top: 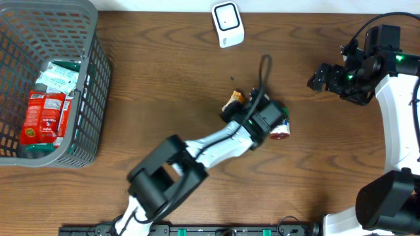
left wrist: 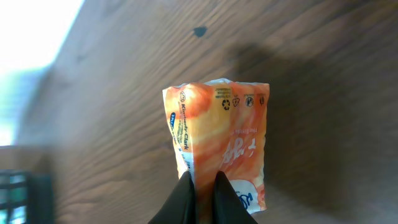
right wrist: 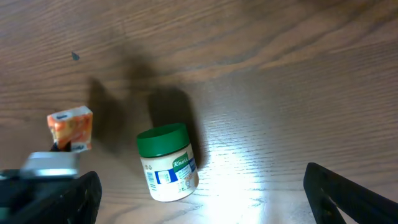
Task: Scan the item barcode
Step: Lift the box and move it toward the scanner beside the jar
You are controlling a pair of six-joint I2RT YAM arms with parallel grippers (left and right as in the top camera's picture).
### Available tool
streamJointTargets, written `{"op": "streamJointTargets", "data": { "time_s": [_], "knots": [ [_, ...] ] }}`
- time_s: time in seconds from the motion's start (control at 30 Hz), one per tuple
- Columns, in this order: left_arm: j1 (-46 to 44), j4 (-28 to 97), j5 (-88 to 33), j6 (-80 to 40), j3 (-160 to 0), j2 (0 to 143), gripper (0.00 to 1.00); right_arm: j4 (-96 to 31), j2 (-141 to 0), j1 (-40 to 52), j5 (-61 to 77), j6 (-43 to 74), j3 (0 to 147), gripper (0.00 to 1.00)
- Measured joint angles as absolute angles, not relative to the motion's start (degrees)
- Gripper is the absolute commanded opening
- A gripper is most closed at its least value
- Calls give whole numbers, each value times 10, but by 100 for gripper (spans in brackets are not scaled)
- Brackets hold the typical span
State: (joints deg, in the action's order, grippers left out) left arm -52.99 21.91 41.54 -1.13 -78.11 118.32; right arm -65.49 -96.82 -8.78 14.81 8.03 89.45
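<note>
My left gripper (left wrist: pixel 202 177) is shut on the lower edge of an orange and white packet (left wrist: pixel 221 134), the item, held just above the wooden table. Seen from overhead, the packet (top: pixel 234 99) pokes out beyond the left gripper (top: pixel 239 108) near the table's middle. A white barcode scanner (top: pixel 228 24) sits at the far edge, well beyond the packet. My right gripper (top: pixel 321 77) hovers at the right, open and holding nothing; in its own view the right gripper (right wrist: pixel 202 173) has its fingers (right wrist: pixel 336 190) spread wide above the table.
A green-lidded Knorr jar (right wrist: pixel 166 163) lies on its side just right of the left arm, also showing from overhead as the jar (top: pixel 281 129). A grey basket (top: pixel 92 85) with red and green packets stands at the far left.
</note>
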Motion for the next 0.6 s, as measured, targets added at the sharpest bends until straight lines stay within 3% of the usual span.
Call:
{"op": "streamJointTargets", "data": {
  "time_s": [0.23,0.6],
  "knots": [
    [-540,214,491,-10,-781,1209,8,-655,-968,-88,148,80,894,99],
    [-540,212,449,-10,-781,1209,12,-655,-968,-88,148,80,894,99]
  ]
}}
